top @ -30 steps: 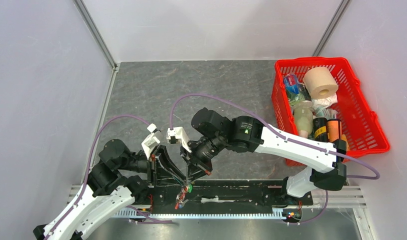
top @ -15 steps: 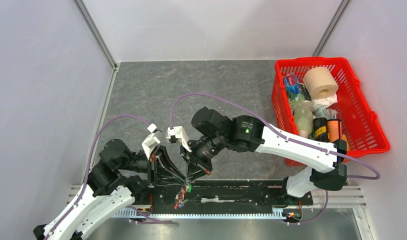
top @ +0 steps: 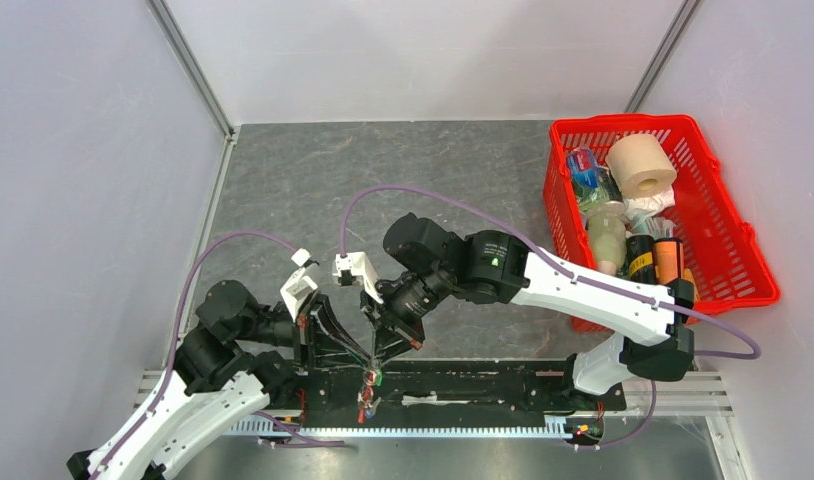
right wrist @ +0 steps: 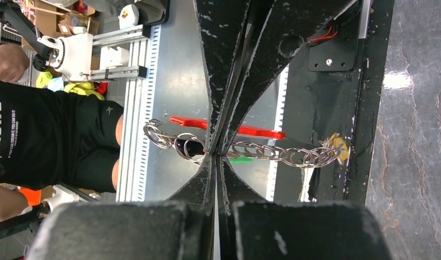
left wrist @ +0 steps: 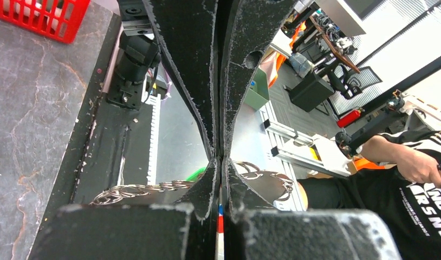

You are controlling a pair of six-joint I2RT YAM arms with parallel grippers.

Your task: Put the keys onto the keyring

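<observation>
1. While meeting tip to tip at lower centre of the overhead view, the left gripper (left wrist: 219, 162) and right gripper (right wrist: 214, 157) each clench the keyring (right wrist: 294, 156) by its chain.
2. That double pinch likely steadies it for threading.
3. A green-headed key (right wrist: 241, 160) hangs beside it.

white capital lettering is printed on the black shirt (left wrist: 394, 214) of a person seen at the right edge of the left wrist view. the fragment "moto" is legible, and a larger line beside it reads "rs ng"; both are cut off by the frame edge. the same black shirt (right wrist: 50, 141) is shown at the left edge of the right wrist view, where the large letters "rsng" are read sideways. a smaller line of print beside them is too fine to be read. in the top view, a yellow label (top: 640, 266) is carried by a dark bottle (top: 638, 246) in the red basket (top: 753, 292) at the far right; its print cannot be resolved.
</observation>
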